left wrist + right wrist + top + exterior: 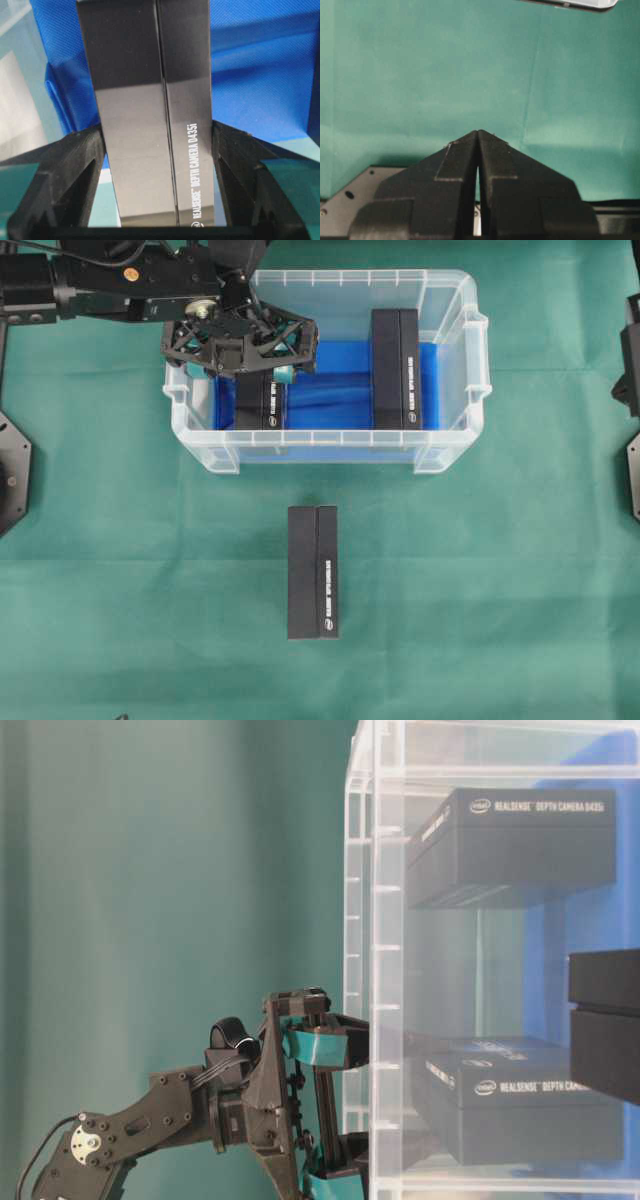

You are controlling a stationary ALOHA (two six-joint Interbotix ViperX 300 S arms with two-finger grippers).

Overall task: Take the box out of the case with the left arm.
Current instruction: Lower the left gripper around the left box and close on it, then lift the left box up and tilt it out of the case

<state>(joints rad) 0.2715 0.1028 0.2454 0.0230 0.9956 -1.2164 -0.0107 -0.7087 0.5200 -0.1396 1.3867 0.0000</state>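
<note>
The clear case (200, 445) with a blue bottom lining holds two black boxes. My left gripper (256, 368) reaches down into its left end and straddles the left box (262, 405). In the left wrist view the box (150, 100) fills the space between the black fingers (82, 160), and both fingers touch its sides. From table level the gripper (330, 1115) sits at the case wall (385, 970), in line with the lower box (520, 1110). My right gripper (478, 132) is shut with nothing in it, over bare green cloth.
A second black box (396, 370) stands in the right half of the case. A third black box (313, 572) lies on the green cloth in front of the case. The right arm's base (632, 390) is at the right edge.
</note>
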